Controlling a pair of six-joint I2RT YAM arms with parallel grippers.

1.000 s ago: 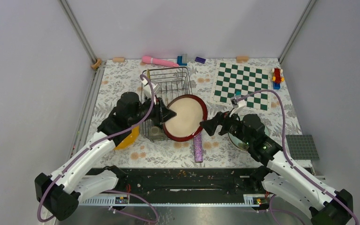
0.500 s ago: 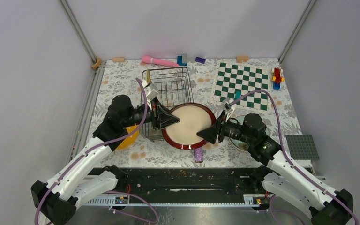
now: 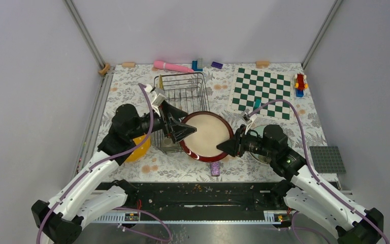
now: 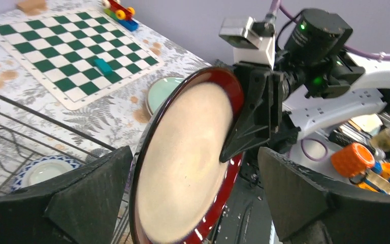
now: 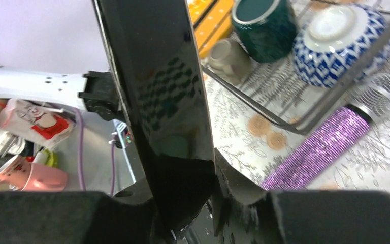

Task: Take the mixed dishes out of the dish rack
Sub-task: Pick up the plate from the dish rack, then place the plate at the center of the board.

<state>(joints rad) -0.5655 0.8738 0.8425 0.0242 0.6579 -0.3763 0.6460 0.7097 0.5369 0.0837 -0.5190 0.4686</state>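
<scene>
1. From above you see the red-rimmed plate point(image 3: 205, 133) tilted and off the table, at the near right corner of the dish rack point(image 3: 179, 75). Its lower rim covers the far end of the purple cylinder point(image 3: 215, 168).
2. The right gripper point(image 3: 222, 147) pinches the plate's right rim. The right wrist view confirms this: the dark glossy underside runs edge-on between the two fingers, which are closed narrow against it.
3. The left gripper point(image 3: 184, 122) sits at the plate's left rim. The left wrist view shows how far apart it stands: both fingers point(image 4: 81, 203) are spread wide with the plate between them. The rim passes just beside one finger, and you cannot tell whether it touches.
4. The right wrist view alone shows what sits behind the rack's near wire: the teal mug point(image 5: 264, 23), the patterned bowl point(image 5: 335, 46) and the greyish cup point(image 5: 227, 56). From above, the left gripper hides most of them.
5. The left wrist view picks out the pale green plate point(image 4: 158, 95) flat on the cloth beyond the held plate. From above it lies under the right wrist.
6. Edges to mind: the rack corner is under the held plate, the cylinder is below it, and the yellow plate point(image 3: 141, 148) lies under the left forearm.
7. The chessboard point(image 3: 262, 91) lies well apart at the far right, and bare floral cloth point(image 3: 127, 89) shows left of the rack.
</scene>
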